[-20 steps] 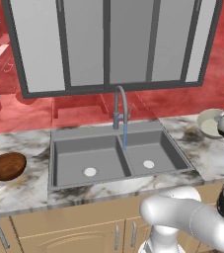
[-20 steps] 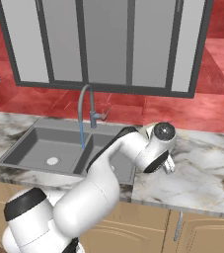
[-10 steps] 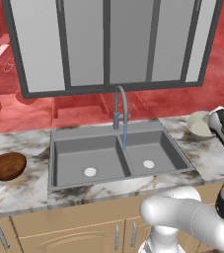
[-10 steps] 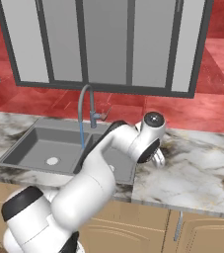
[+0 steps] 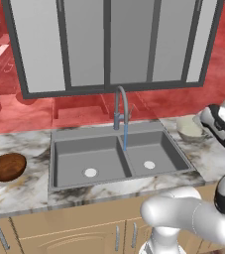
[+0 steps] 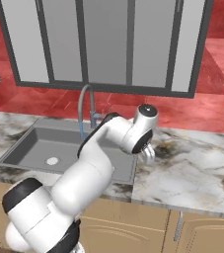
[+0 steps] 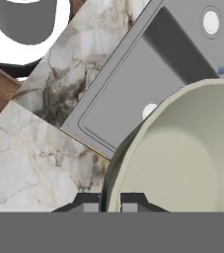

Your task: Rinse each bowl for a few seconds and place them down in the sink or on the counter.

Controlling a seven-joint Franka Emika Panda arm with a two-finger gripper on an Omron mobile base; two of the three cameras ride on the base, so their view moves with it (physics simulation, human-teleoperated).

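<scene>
Pale bowl [image 7: 182, 153] sits in the gripper [image 7: 111, 201], jaws pinching its rim, one fingertip each side of the wall; hand view shows the cream inside close up w/ the sink [image 7: 133, 84] basin and a white drain below it. Left base view has the same bowl [image 5: 191, 128] over the counter [image 5: 29, 183] just right of the sink, by the wrist. Right base view: bowl mostly hidden behind the arm. Brown bowl [image 5: 6, 166] rests on the marble far left of the sink. Faucet [image 5: 122, 106] runs a thin blue stream onto the divider between the basins.
</scene>
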